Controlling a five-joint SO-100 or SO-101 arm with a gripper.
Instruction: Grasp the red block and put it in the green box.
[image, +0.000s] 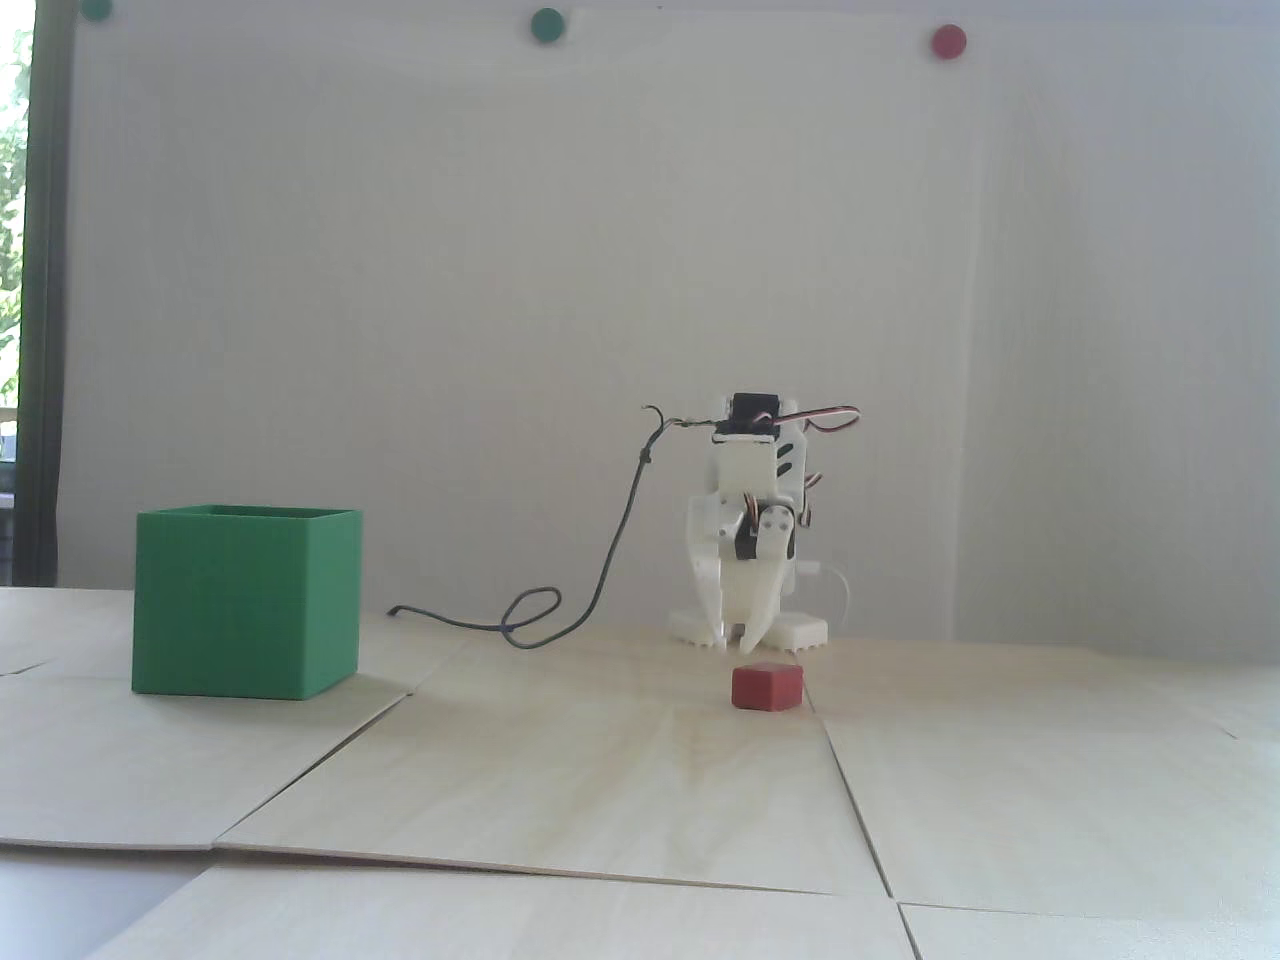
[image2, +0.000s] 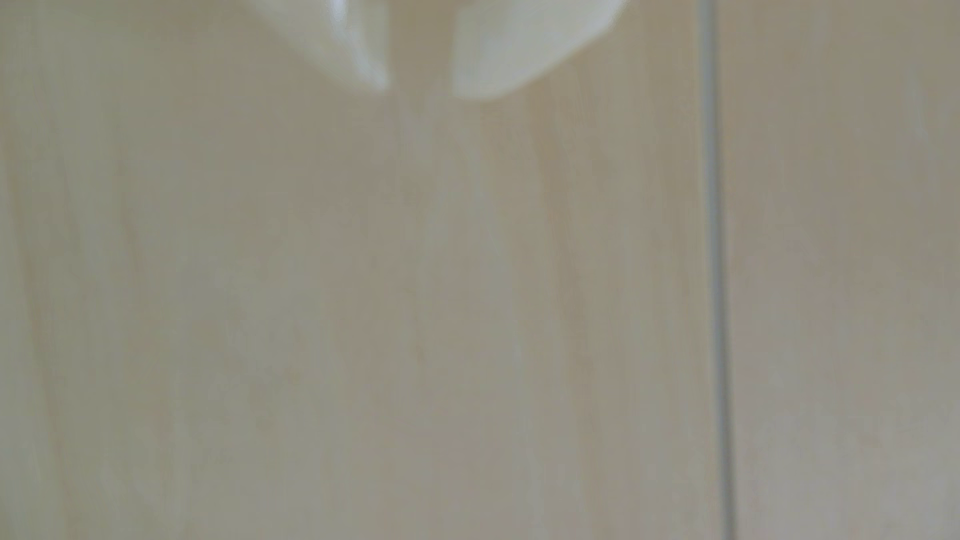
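In the fixed view the small red block (image: 767, 687) sits on the light wooden table, just in front of the white arm. My gripper (image: 735, 643) points down at a slant right behind the block, tips close to the table and apart from it. The green box (image: 245, 600) stands far to the left, top open. The wrist view is blurred and shows only my two white fingertips (image2: 374, 67) at the top edge over bare wood. My gripper (image2: 421, 89) is open by a narrow gap with nothing in it. Neither block nor box appears in the wrist view.
A dark cable (image: 600, 570) droops from the arm and loops on the table between box and arm. The table is made of wooden panels with seams (image2: 719, 311). A white wall with round green dots (image: 547, 25) and a red dot (image: 948, 41) closes the back.
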